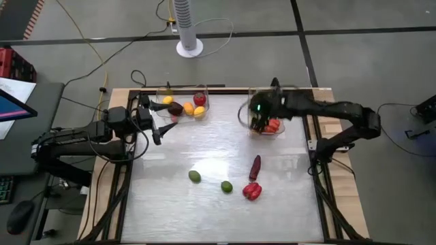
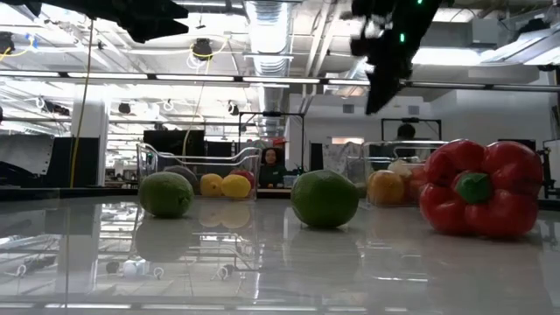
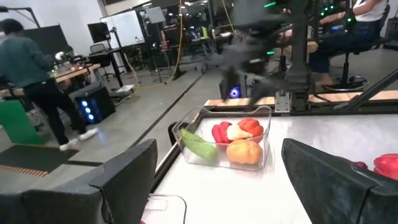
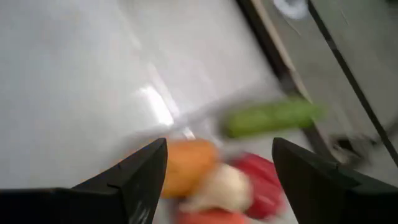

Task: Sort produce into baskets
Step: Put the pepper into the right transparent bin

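R gripper (image 1: 259, 121) hangs w/ jaws apart over the right basket (image 1: 243, 113) at the tabletop's far edge; L gripper (image 1: 159, 129) released, beside left basket (image 1: 204, 102).

Two baskets (image 1: 178, 102) (image 1: 267, 121), two limes (image 1: 195, 176) (image 1: 226, 186) (loose), one red pepper (image 1: 252, 191)

In the high view the right tool (image 1: 259, 117) covers most of the right bin (image 1: 275, 129). The right wrist view shows the produce motion-blurred. The picture edge crops the red pepper (image 3: 387, 167) in the left wrist view.
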Tool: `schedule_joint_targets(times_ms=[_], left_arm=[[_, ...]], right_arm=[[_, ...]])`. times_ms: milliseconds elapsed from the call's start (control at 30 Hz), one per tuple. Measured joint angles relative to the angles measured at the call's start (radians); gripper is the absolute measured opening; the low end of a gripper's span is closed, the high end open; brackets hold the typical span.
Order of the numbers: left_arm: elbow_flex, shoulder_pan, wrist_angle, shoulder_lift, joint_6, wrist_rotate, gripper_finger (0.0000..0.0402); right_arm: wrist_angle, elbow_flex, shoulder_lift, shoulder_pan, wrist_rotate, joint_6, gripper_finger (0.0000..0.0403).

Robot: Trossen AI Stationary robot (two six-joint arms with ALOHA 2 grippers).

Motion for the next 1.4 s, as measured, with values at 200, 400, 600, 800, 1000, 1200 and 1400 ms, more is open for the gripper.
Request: schedule_joint_targets(times_ms=[200, 400, 600, 800, 1000, 1200, 1400], left_arm=[[0.000, 0.000, 0.000, 0.000, -0.008, 0.000, 0.0331], [0.000, 0.000, 0.000, 0.000, -0.036, 0.001, 0.0331], [0.000, 0.000, 0.007, 0.000, -0.044, 0.001, 0.0331], [0.000, 0.000, 0.006, 0.000, -0.045, 0.001, 0.0331], [0.000, 0.000, -0.002, 0.000, -0.035, 0.000, 0.0331], [0.000, 0.000, -0.007, 0.000, -0.019, 0.000, 0.0331], [0.000, 0.000, -0.008, 0.000, -0.018, 0.000, 0.0331]], right_arm=[[0.030, 0.000, 0.029, 0.295, -0.071, 0.104, 0.0316], [0.005, 0.001, 0.086, 0.528, -0.089, 0.224, 0.0317], [-0.162, 0.000, 0.217, 0.653, -0.039, 0.182, 0.0315], [-0.247, 0.021, 0.381, 0.644, -0.046, -0.027, 0.0304], [-0.318, 0.074, 0.501, 0.608, -0.055, -0.187, 0.0301], [-0.326, 0.123, 0.532, 0.582, -0.048, -0.264, 0.0301], [-0.272, 0.116, 0.532, 0.563, -0.116, -0.320, 0.0294]])
